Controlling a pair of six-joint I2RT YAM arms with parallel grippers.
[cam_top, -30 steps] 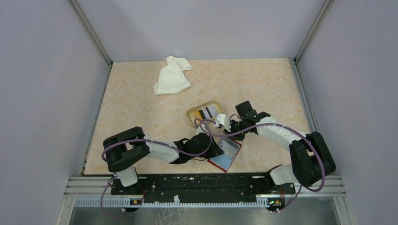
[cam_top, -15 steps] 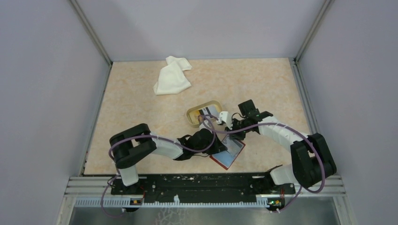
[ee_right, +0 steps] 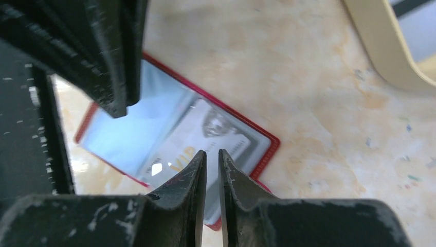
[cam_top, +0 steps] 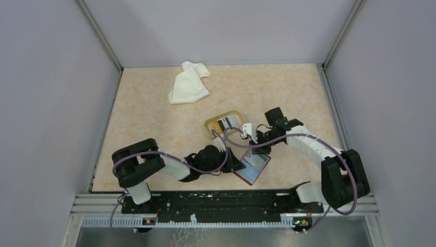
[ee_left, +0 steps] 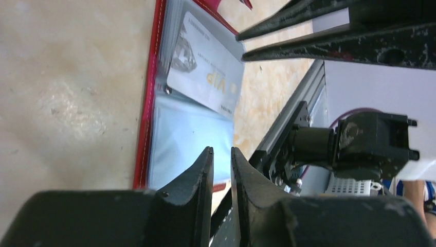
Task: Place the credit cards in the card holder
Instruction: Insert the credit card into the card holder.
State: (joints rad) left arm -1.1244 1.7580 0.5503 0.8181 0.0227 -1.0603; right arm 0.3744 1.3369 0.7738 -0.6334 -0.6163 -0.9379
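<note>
Beige marbled tabletop point(cam_top: 154, 118) enclosed by plain grey walls, seen from above and from both wrists. The red card holder point(cam_top: 253, 165) lies open and flat near the front edge, its clear pockets facing up. One grey card point(ee_left: 205, 72) marked "VIP" lies on the holder's far half, askew to the red border; how far it sits under the clear plastic cannot be told. The left gripper point(ee_left: 221, 150) is at the holder's left side, over its near pocket. The right gripper point(ee_right: 212, 153) is over the holder's far half, its tips at the grey card. On each, the jaws stand almost together with a thin slit between; whether anything is pinched cannot be told. Just beyond the holder is a tan dish point(cam_top: 211, 125) holding further credit cards point(cam_top: 226, 123), one dark-striped. Well beyond the holder, to the far left, lies a white cloth point(cam_top: 187, 83).
</note>
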